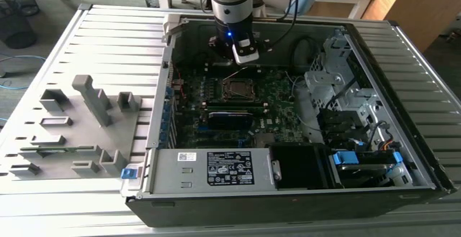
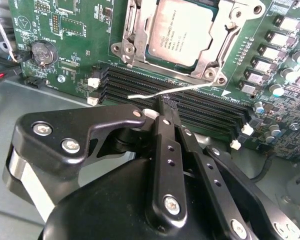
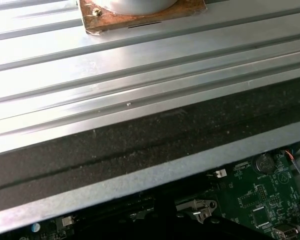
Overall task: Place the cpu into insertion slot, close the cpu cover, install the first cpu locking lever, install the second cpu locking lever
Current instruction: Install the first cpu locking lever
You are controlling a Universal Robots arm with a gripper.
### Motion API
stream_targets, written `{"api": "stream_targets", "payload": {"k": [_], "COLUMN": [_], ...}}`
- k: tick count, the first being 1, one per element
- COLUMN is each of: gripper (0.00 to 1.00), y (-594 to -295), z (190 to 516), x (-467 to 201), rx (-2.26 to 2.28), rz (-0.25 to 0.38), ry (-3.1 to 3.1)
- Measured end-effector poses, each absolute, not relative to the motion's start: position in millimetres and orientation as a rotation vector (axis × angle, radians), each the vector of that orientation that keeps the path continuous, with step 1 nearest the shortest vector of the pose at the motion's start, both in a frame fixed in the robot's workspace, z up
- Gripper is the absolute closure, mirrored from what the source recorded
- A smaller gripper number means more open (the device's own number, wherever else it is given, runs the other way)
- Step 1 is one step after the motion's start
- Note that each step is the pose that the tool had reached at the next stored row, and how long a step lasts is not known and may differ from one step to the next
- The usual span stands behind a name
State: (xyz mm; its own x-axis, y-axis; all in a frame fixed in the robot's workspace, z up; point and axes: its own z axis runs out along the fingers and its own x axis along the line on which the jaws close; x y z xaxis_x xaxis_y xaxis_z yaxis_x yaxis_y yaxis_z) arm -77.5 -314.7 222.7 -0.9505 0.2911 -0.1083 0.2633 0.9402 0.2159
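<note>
The gripper point(image 2: 167, 102), clenched, sits at the locking lever point(image 2: 140, 95) — a thin, springy wire, probably slippery under the tips — best pressed near its free end.

The exterior view looks down from high over the black computer case point(image 1: 288, 211) on the ribbed grey metal bench point(image 1: 108, 37). The second wrist view peers closely past the black hand point(image 2: 168, 104) onto the green motherboard point(image 2: 75, 30), whose edge the first wrist view, skimming the bench, shares
</note>
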Motion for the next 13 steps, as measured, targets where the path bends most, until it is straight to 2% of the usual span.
{"api": "stream_targets", "payload": {"k": [13], "gripper": [0.89], "y": [-315.7], "z": [223.2], "x": [-74.3], "rx": [0.425], "rz": [0.301], "ry": [2.957]}}
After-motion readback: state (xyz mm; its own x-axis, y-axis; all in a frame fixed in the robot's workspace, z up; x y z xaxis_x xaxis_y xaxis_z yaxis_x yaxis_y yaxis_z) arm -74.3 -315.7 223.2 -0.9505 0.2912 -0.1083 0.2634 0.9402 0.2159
